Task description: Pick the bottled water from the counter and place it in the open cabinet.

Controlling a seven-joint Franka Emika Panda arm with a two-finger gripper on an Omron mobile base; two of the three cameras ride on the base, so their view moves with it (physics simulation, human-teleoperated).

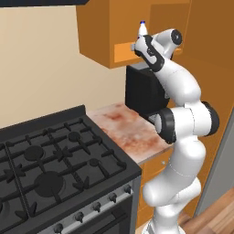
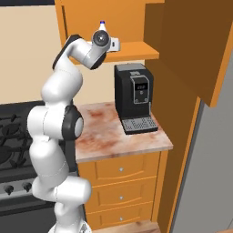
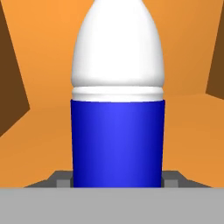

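Upright between closed jaws: one bottled water (image 3: pixel 118 109), blue label band, white shoulder, held by gripper (image 1: pixel 138 42) at open cabinet (image 2: pixel 132 48) shelf.

The white arm rises from the base in a stacked, folded column: a thick lower link leans up to a dark-banded joint at mid-height, and from there the upper link climbs steeply to a bent wrist near the top of both base views. The wrist turns the hand roughly level, pointing away from the base toward the far wall. The end effector (image 1: pixel 138 45) sits at the very top of the reach, high above the arm's elbow. Its two dark fingertips (image 3: pixel 59 179) stand on either side of the bottled water (image 3: pixel 117 109), pressed against the blue label band and holding the bottle upright.
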